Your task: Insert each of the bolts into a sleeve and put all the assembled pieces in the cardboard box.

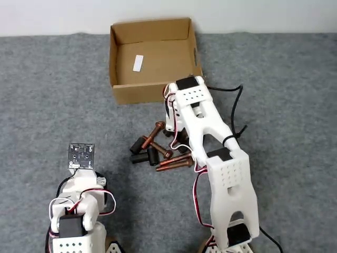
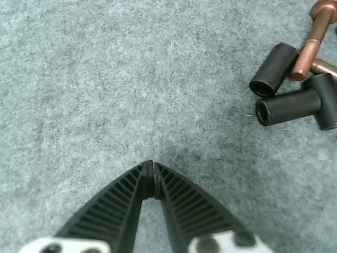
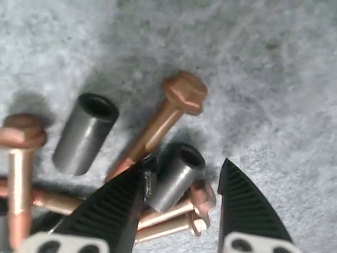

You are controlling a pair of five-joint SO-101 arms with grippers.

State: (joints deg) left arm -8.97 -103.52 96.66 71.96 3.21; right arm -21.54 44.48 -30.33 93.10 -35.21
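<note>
Copper bolts (image 1: 174, 161) and black sleeves (image 1: 143, 150) lie in a loose pile in front of the cardboard box (image 1: 121, 52). My right arm (image 1: 197, 113) hangs over the pile's right side. My right gripper (image 3: 187, 166) is open, its jaws on either side of a dark sleeve (image 3: 176, 176) that rests on two bolts (image 3: 176, 219). Another bolt (image 3: 168, 118) and a second sleeve (image 3: 84, 134) lie just beyond. My left gripper (image 2: 152, 179) is shut on nothing, low over bare carpet, with sleeves (image 2: 289, 108) and a bolt (image 2: 316, 37) off to its side.
The box stands open at the back of the grey carpet (image 1: 52, 105), with a white label (image 1: 138, 62) on its floor. My left arm (image 1: 79, 200) is folded near the front left corner. A black cable (image 1: 237, 100) trails beside the right arm.
</note>
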